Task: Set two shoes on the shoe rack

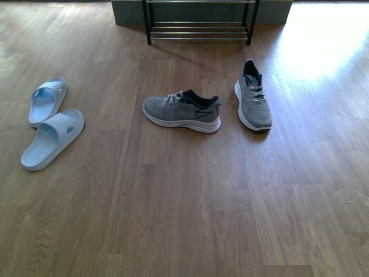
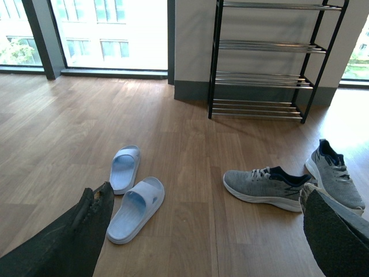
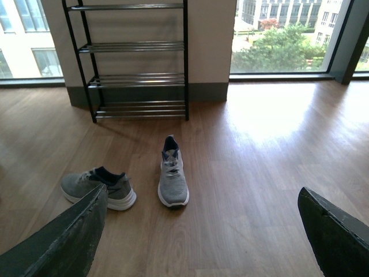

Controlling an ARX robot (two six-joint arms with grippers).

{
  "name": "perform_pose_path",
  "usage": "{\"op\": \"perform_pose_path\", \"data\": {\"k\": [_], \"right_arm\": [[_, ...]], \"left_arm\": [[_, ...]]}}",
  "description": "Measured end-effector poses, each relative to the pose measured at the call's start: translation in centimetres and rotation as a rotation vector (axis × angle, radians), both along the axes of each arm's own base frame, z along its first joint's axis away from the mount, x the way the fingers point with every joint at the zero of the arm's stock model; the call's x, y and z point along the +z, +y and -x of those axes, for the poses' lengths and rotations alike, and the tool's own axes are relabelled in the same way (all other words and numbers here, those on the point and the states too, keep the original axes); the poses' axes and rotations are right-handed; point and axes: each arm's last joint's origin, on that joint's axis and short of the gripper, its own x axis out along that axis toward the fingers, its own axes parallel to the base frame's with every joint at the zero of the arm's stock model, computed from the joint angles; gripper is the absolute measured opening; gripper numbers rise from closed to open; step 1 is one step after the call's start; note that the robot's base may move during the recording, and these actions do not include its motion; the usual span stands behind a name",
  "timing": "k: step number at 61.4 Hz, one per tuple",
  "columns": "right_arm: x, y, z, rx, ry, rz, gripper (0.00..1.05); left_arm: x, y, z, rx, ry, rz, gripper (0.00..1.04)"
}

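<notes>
Two grey knit sneakers lie on the wood floor: one (image 1: 182, 112) sideways in the middle, the other (image 1: 253, 103) to its right, toe pointing towards me. A pair of pale blue slides (image 1: 53, 138) (image 1: 48, 101) lies at the left. The black shoe rack (image 1: 199, 23) with silver rods stands against the far wall, its tiers bare. Neither arm shows in the front view. My left gripper (image 2: 206, 199) is open above the floor, with the slides (image 2: 137, 209) and the sideways sneaker (image 2: 266, 187) beyond it. My right gripper (image 3: 202, 202) is open too, well back from the sneakers (image 3: 172, 180) (image 3: 99, 188).
A grey skirting wall (image 1: 128, 12) runs behind the rack. Large windows (image 2: 109, 32) (image 3: 282, 34) flank it. A bright sun patch (image 1: 323, 40) lies on the floor at the right. Wood floor stretches between me and the shoes.
</notes>
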Motion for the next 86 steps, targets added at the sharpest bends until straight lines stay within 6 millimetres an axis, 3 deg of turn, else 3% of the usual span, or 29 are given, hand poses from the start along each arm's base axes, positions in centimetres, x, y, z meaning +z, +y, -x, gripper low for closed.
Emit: {"op": "perform_pose_path", "data": {"k": [86], "right_arm": [[0.0,0.0,0.0,0.0,0.0,0.0,0.96]], "left_arm": [[0.0,0.0,0.0,0.0,0.0,0.0,0.95]]}}
